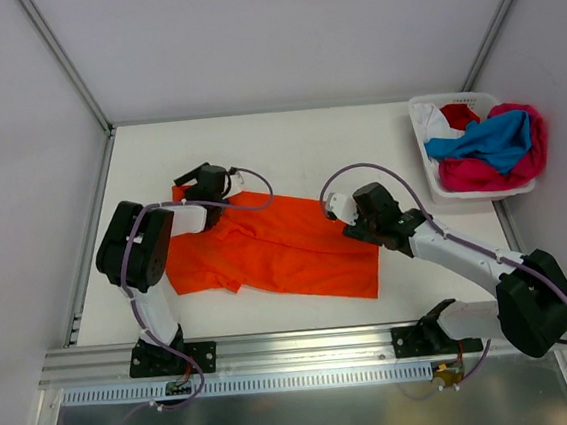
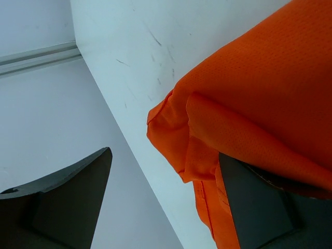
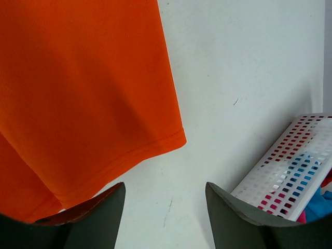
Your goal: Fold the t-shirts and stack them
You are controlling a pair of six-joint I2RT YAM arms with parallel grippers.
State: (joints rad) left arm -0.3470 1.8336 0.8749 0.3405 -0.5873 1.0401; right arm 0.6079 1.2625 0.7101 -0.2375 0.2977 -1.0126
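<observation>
**Orange shirt**: one item, laid out on the table, from left of centre to centre, towards the near edge. The right part is spread flat. The left part is rumpled, with a sleeve turned over by the left arm. The far-left corner is bunched into a fold.

**Left fingers**: set at the far-left corner of the orange shirt and held wide apart, with no cloth pinched. In the left wrist view the bunched fold is seen between them. It is draped over one finger, while the other finger stands apart from the cloth.

**Right fingers**: placed at the far-right edge of the orange shirt and held apart, clamped on nothing. In the right wrist view a hemmed corner is seen lying flat on the table just ahead of them. The cloth reaches one finger, though it cannot be told whether they touch. The other finger is over bare table.

**Basket**: white perforated plastic, at the far-right corner of the table, well apart from the orange shirt.

**Basket contents**: heaped and unfolded.
- Blue shirt, uppermost.
- Pink shirt, beneath it and spilling over the right rim.
- Red shirt and white shirt, at the far end.
</observation>
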